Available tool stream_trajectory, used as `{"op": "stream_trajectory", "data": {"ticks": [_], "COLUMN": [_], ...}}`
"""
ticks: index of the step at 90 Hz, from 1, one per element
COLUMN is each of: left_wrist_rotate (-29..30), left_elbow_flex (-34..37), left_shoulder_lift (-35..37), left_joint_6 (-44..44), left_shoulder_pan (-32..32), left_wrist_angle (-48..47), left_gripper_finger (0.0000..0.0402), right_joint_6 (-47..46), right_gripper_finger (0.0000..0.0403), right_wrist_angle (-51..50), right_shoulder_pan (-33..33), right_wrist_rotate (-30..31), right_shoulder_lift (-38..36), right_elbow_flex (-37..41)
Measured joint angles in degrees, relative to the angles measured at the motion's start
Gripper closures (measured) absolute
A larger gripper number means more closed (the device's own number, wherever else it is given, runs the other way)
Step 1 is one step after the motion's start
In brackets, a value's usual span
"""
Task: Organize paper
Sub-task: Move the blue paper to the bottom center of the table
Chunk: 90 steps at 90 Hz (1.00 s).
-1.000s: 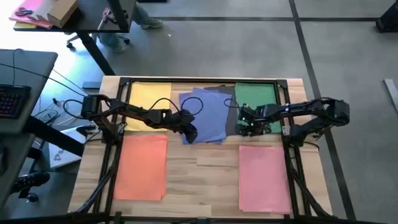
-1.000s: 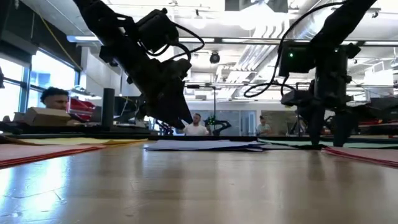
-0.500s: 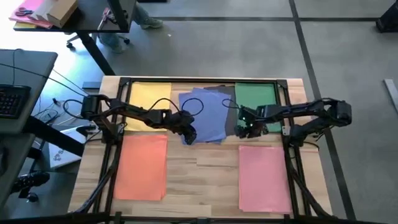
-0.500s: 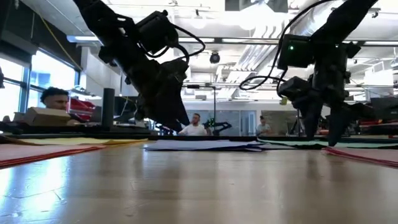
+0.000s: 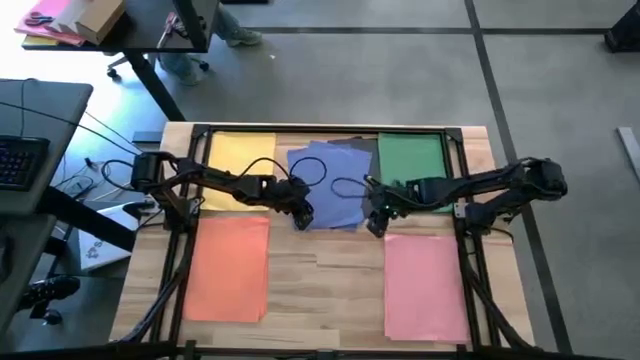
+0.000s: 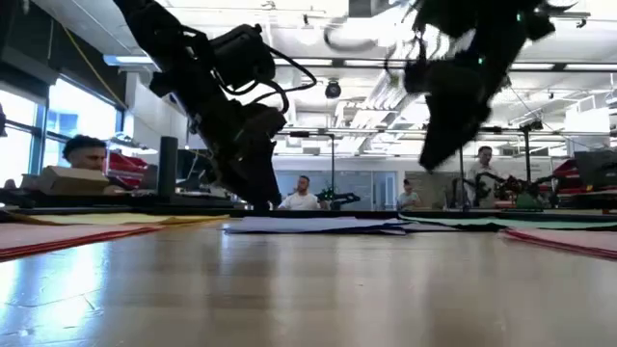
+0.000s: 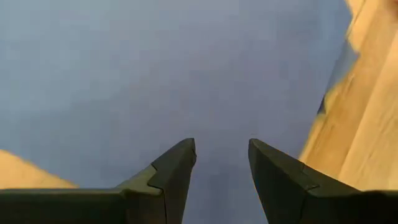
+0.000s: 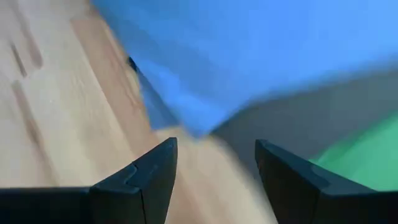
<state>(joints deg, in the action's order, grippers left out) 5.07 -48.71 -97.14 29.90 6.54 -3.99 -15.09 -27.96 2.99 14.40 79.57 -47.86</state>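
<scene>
My right gripper (image 5: 374,222) has swung off the green sheet (image 5: 411,156) to the blue stack's (image 5: 328,180) near corner mid-worktop, fingers wide and empty, while my left gripper (image 5: 302,214), also spread, hovers above its left side.

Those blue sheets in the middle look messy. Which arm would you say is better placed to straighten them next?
Probably the left. Its pincer sits low over the blue sheets, fingers open, with blue paper filling its wrist view. The right pincer is open too, but hangs higher, at the pile's corner beside the dark grey sheet.
</scene>
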Motion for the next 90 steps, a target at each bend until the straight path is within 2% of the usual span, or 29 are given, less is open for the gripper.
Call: {"op": "stream_trajectory", "data": {"ticks": [11,19,35,49,68,90], "left_wrist_rotate": [0.11,0.14,-0.07,0.00,1.25,4.05], "left_elbow_flex": [0.01,0.00,0.00,0.00,0.01,1.35], "left_shoulder_lift": [-0.02,-0.02,-0.02,-0.02,-0.02,-2.05], "left_joint_6": [-0.01,0.13,4.26,4.52,3.76,1.73], "left_shoulder_pan": [0.75,1.35,1.77,1.68,1.61,-0.10], "left_wrist_angle": [1.31,1.12,-1.47,-2.07,-2.49,-2.26], "left_gripper_finger": [0.0257,0.0257,0.0257,0.0257,0.0257,0.0257], "right_joint_6": [25.35,34.70,36.15,38.60,39.63,40.64], "right_gripper_finger": [0.0201,0.0201,0.0202,0.0211,0.0214,0.0222], "right_wrist_angle": [4.03,7.16,9.23,9.44,8.32,7.95], "right_shoulder_pan": [3.81,5.33,4.77,3.75,3.40,2.90], "right_wrist_rotate": [2.59,2.51,0.40,-0.91,8.92,6.52], "right_shoulder_lift": [2.46,5.53,11.39,16.83,22.97,23.45], "right_elbow_flex": [-1.46,-1.48,-1.53,-2.87,-5.44,-8.71]}}
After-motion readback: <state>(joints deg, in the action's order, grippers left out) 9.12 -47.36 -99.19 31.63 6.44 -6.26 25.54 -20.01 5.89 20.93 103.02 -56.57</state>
